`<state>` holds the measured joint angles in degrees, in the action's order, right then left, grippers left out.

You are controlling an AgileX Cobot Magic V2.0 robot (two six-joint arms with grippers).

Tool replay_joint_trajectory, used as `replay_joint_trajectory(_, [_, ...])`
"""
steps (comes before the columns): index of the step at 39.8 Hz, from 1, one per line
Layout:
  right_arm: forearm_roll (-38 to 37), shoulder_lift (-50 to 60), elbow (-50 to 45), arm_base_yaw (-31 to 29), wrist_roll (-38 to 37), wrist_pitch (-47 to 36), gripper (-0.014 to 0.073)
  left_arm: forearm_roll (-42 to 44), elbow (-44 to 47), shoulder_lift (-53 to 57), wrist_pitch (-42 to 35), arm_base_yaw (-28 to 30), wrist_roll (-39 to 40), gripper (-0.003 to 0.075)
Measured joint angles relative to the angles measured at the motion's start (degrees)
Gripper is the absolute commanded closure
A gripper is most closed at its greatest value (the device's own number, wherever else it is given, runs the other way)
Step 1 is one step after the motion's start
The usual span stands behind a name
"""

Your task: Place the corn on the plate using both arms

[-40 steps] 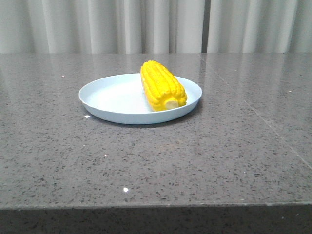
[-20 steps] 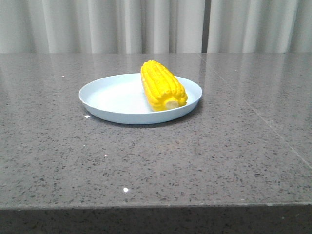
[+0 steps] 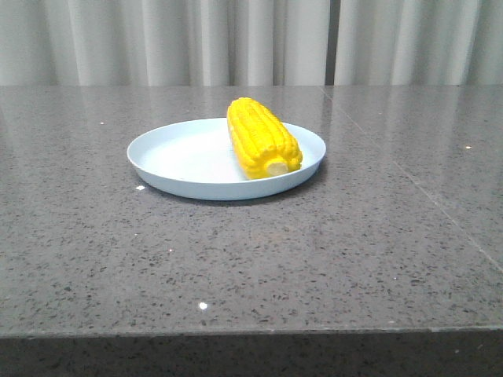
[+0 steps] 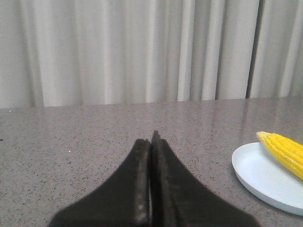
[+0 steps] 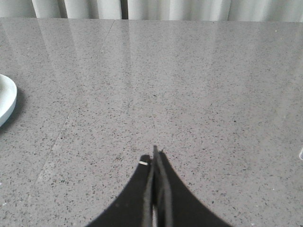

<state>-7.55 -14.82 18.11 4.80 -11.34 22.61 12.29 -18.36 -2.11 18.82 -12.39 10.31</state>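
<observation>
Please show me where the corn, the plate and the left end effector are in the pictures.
corn (image 3: 262, 140): front view, middle of the kernel rows.
plate (image 3: 177, 157): front view, bare floor left of the cob.
left end effector (image 4: 151, 142): left wrist view, seam between the closed fingertips.

In the left wrist view the plate (image 4: 265, 182) and corn (image 4: 284, 151) run off the frame edge, and the left gripper (image 4: 150, 142) is blurred, its base cut off. In the right wrist view only a sliver of plate (image 5: 5, 101) shows
</observation>
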Motion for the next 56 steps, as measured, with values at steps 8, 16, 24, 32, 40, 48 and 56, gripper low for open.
replay_joint_trajectory(8, [0.00,0.00,0.00,0.00,0.00,0.00,0.0654,-0.13,0.00,0.00,0.00,0.00,0.00,0.0741])
replay_joint_trajectory(16, [0.00,0.00,0.00,0.00,0.00,0.00,0.0654,-8.75,0.00,0.14,-0.12,0.65,-9.18,0.0741])
replay_joint_trajectory(24, [-0.02,0.00,0.00,0.00,0.00,-0.02,0.0654,-14.59,2.86,1.77,-1.71,5.92,-13.13,0.0741])
replay_joint_trajectory(32, [-0.02,0.10,0.00,0.00,0.00,-0.12,0.0654,-15.33,10.31,2.39,-3.62,11.37,-13.50,0.0741])
replay_joint_trajectory(40, [-0.12,0.10,0.00,0.00,0.00,-0.22,0.0654,-15.42,16.11,2.39,-5.96,13.72,-13.50,0.0741])
replay_joint_trajectory(48, [-0.12,0.10,0.00,0.00,0.00,-0.22,0.0654,-15.42,18.64,2.39,-10.83,13.85,-13.50,0.0741])
replay_joint_trajectory(56, [-0.12,0.10,0.00,0.00,0.00,-0.22,0.0654,-15.42,18.64,2.39,-11.04,13.85,-13.50,0.0741])
